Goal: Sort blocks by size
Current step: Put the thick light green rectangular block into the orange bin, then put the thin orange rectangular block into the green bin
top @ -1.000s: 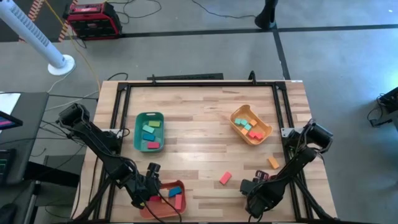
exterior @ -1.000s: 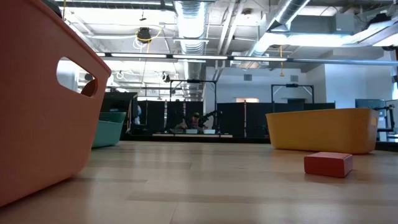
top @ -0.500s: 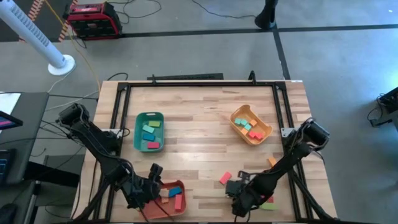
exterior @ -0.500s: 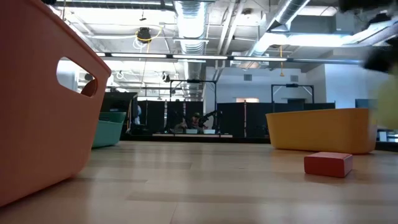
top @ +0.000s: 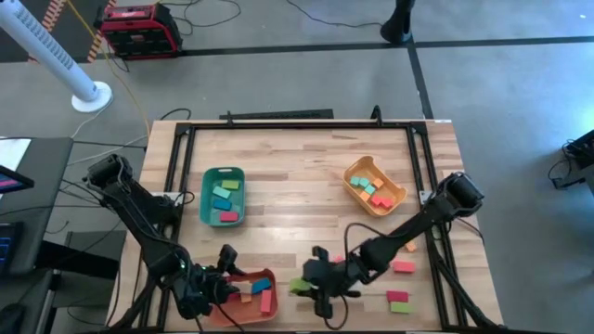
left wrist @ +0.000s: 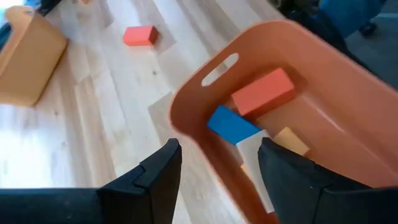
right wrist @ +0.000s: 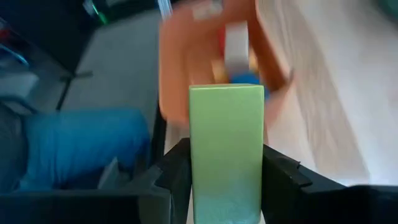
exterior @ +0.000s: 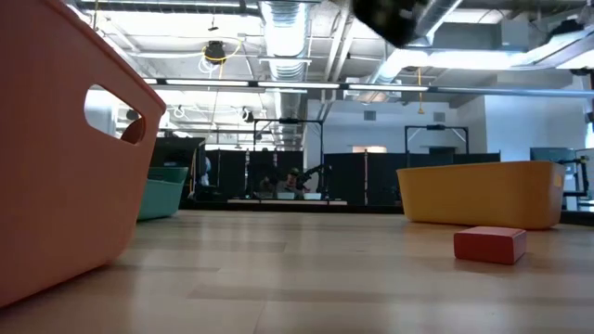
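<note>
My right gripper (top: 303, 283) hangs above the table near its near edge, shut on a light green block (top: 297, 285) (right wrist: 227, 137), just right of the salmon-red tray (top: 252, 295). That tray holds a red block (left wrist: 261, 92), a blue block (left wrist: 231, 124) and an orange one (left wrist: 290, 140). My left gripper (left wrist: 217, 180) is open over the tray's left corner, one finger outside the wall and one over the inside; I cannot tell whether it touches. A red block (exterior: 489, 245) lies flat on the table. My right gripper pinches the green block's two long sides (right wrist: 200, 171) between its two fingers. The block juts forward past the fingertips, along the fingers. The fingers slant down from the table's right toward the salmon-red tray. The block is lifted clear of the table.
A green tray (top: 223, 197) with blocks stands at the far left, a yellow-orange tray (top: 374, 186) with blocks at the far right. A pink block (top: 403, 266) and a green and red pair (top: 398, 301) lie near the right near corner. The table's middle is bare wood.
My right gripper has swung up and toward the table's left, from the near right corner to beside the salmon-red tray, carrying the green block clear of the table. A green and red pair that it stood over now shows. My left gripper has drawn back slightly and rolled.
</note>
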You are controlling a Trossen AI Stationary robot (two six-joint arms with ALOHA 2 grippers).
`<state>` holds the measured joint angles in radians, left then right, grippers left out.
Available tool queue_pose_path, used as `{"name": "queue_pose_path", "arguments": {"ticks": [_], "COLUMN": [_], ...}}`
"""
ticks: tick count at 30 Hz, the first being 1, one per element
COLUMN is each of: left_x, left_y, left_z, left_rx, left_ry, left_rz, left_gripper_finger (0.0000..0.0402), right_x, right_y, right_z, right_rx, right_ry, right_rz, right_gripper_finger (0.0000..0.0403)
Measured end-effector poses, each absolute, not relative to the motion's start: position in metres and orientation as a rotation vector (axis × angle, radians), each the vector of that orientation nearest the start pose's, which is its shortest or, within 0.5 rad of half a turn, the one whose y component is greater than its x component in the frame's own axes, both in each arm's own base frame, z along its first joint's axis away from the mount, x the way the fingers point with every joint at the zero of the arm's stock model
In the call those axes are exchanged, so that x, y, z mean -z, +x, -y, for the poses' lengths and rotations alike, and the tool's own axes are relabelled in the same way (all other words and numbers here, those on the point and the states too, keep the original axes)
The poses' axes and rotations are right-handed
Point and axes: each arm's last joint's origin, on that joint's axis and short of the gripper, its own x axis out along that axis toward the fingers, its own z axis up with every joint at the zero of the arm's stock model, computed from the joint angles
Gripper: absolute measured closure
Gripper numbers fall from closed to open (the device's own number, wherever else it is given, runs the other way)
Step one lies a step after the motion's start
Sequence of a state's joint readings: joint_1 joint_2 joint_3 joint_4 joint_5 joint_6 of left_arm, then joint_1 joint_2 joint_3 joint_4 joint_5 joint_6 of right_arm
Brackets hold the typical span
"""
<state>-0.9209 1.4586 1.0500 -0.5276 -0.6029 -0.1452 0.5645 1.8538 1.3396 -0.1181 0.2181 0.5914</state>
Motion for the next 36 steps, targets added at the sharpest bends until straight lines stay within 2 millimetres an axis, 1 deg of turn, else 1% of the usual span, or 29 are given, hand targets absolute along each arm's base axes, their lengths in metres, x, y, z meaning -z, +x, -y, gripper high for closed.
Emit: {"name": "queue_pose_path", "arguments": {"ticks": [4, 6, 8, 10, 13, 14, 18, 22, 25, 26, 31, 36], "left_x": [-0.248, -0.248, -0.250, -0.253, -0.262, -0.265, -0.277, -0.283, -0.282, -0.282, -0.282, -0.282], "left_y": [0.185, 0.181, 0.176, 0.171, 0.163, 0.161, 0.152, 0.144, 0.141, 0.140, 0.140, 0.140], "left_z": [0.224, 0.222, 0.219, 0.215, 0.209, 0.207, 0.203, 0.204, 0.206, 0.207, 0.207, 0.207], "left_rx": [0.203, 0.171, 0.133, 0.103, 0.080, 0.076, 0.086, 0.111, 0.118, 0.119, 0.116, 0.114], "left_ry": [0.509, 0.508, 0.504, 0.495, 0.454, 0.431, 0.355, 0.321, 0.318, 0.314, 0.304, 0.307], "left_rz": [-0.710, -0.718, -0.721, -0.723, -0.712, -0.702, -0.672, -0.651, -0.648, -0.648, -0.649, -0.646], "left_gripper_finger": [0.0198, 0.0198, 0.0198, 0.0198, 0.0198, 0.0198, 0.0198, 0.0198, 0.0198, 0.0198, 0.0198, 0.0198], "right_x": [-0.240, -0.235, -0.230, -0.221, -0.212, -0.214, -0.212, -0.196, -0.191, -0.192, -0.191, -0.199], "right_y": [0.370, 0.380, 0.395, 0.409, 0.431, 0.438, 0.458, 0.475, 0.484, 0.486, 0.487, 0.488], "right_z": [-0.209, -0.208, -0.209, -0.213, -0.216, -0.218, -0.219, -0.217, -0.216, -0.214, -0.215, -0.218], "right_rx": [-0.197, -0.233, -0.260, -0.280, -0.288, -0.296, -0.287, -0.310, -0.316, -0.313, -0.333, -0.352], "right_ry": [0.310, 0.291, 0.279, 0.252, 0.191, 0.171, 0.105, 0.089, 0.081, 0.079, 0.037, 0.008], "right_rz": [-0.511, -0.474, -0.447, -0.467, -0.488, -0.484, -0.547, -0.636, -0.660, -0.664, -0.683, -0.655], "right_gripper_finger": [0.0235, 0.0235, 0.0235, 0.0235, 0.0235, 0.0235, 0.0235, 0.0233, 0.0228, 0.0225, 0.0200, 0.0164]}}
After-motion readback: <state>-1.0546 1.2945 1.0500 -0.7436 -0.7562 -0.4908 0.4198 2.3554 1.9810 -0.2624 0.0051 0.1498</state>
